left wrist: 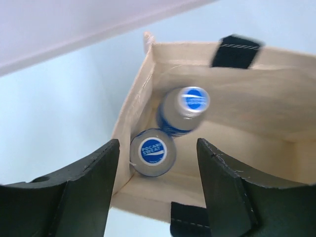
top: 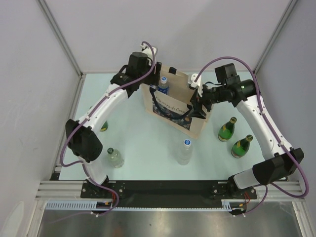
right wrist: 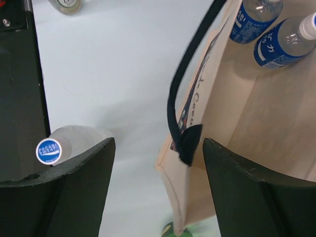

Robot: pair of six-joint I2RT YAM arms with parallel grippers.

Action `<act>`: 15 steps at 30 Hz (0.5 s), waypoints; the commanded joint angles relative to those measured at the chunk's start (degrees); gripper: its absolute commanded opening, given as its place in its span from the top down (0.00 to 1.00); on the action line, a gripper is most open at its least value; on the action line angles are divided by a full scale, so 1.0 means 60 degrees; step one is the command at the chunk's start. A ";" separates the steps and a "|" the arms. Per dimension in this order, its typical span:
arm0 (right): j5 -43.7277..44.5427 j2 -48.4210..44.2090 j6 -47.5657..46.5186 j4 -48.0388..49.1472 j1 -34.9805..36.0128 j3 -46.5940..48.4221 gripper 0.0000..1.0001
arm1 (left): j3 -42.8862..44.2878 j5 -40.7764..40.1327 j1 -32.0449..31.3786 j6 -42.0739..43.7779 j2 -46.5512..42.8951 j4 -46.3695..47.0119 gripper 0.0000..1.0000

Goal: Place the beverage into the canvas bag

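The left gripper [left wrist: 158,145] fills the bottom of its wrist view. Its two matte black wedge fingers are spread wide and clasp nothing, hanging over the open mouth of the canvas bag [left wrist: 256,98]. The bag stands upright on the far half of the table, between the two grippers. It is a boxy tote of coarse beige cloth with stitched seams. Inside, in one corner, stand two clear plastic bottles. The nearer bottle [left wrist: 153,152] has a round blue cap reading "POCARI SWEAT" in white. The second bottle [left wrist: 185,111], just beside it, has a blue label and a blurred blue cap. The printed panel [top: 168,109] has dark script on pale cloth, too foreshortened to read. The right gripper [right wrist: 159,143] is likewise released, jaws apart at the bag's right edge. The navy handle [right wrist: 180,98] droops in the gap between them. On the pale table [top: 143,143] in front of the bag stands a loose bottle [top: 185,152] with the same cap wording. To the bag's right stand a green bottle [top: 227,129] and another green bottle [top: 242,146], both with gold necks. A small clear bottle [top: 115,158] stands by the left arm.
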 commanded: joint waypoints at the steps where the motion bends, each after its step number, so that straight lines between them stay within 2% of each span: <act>1: -0.0425 0.0115 0.0494 0.0390 -0.0013 0.0393 0.23 | 0.0521 0.1453 0.0156 0.0191 -0.0789 0.0734 0.30; 2: -0.0396 0.0144 0.0537 0.0449 0.0001 0.0349 0.23 | 0.0535 0.1994 0.0112 0.0250 -0.0761 0.0836 0.30; 6: -0.0176 0.0276 0.1005 0.0858 -0.0057 0.0246 0.23 | 0.0667 0.2643 -0.0078 0.0601 -0.0439 0.0838 0.29; 11: -0.0351 0.0233 0.0876 0.0787 -0.0130 0.0319 0.23 | 0.0813 0.2395 -0.0211 0.0661 -0.0262 0.0764 0.28; 15: -0.1344 0.0130 -0.0339 -0.0513 -0.0116 0.0480 0.23 | 0.0814 0.1898 -0.0211 0.0734 -0.0583 0.0735 0.27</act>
